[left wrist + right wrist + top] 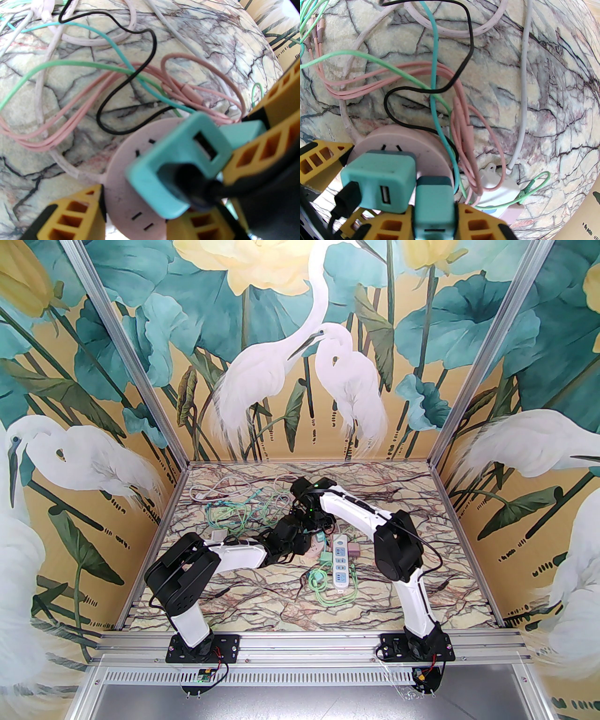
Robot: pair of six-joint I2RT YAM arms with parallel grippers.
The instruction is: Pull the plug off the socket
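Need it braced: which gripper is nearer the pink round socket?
Left. The left gripper clamps the pink round socket; the right gripper is shut on a teal charger plugged into it.

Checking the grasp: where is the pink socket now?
Top view: mid-table, left of the power strip; the socket sits in the left gripper, under two chargers.
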